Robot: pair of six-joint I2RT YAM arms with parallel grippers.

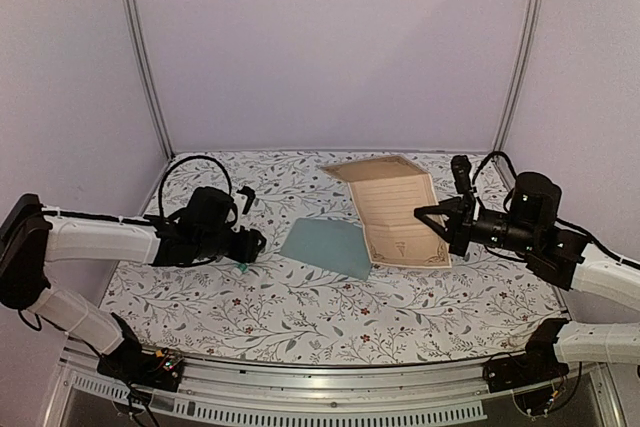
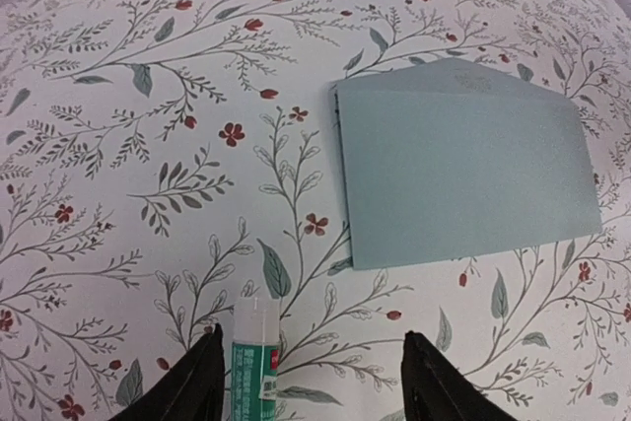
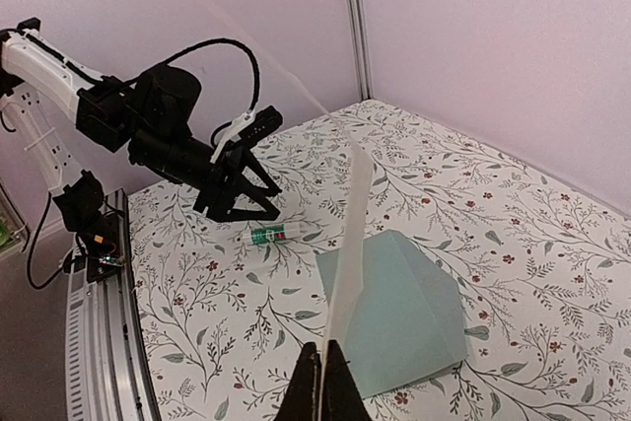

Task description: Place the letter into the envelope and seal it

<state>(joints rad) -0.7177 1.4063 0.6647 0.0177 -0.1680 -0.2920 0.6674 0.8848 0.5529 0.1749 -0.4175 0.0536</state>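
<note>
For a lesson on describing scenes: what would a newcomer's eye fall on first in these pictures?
The tan letter, pinched by the right gripper and held up on edge over the floral table. Next, the teal envelope lying flat mid-table, and the glue stick lying under the open left gripper.

overhead and wrist views, common envelope (image 1: 326, 247)

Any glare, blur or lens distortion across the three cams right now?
Top external: soft even light with a lilac cast and no glare; the front edge of the table bows, so there is some barrel distortion. Left wrist: sharp on the envelope, no hot spots. Right wrist: the letter is edge-on and goes soft close to the lens.
</note>
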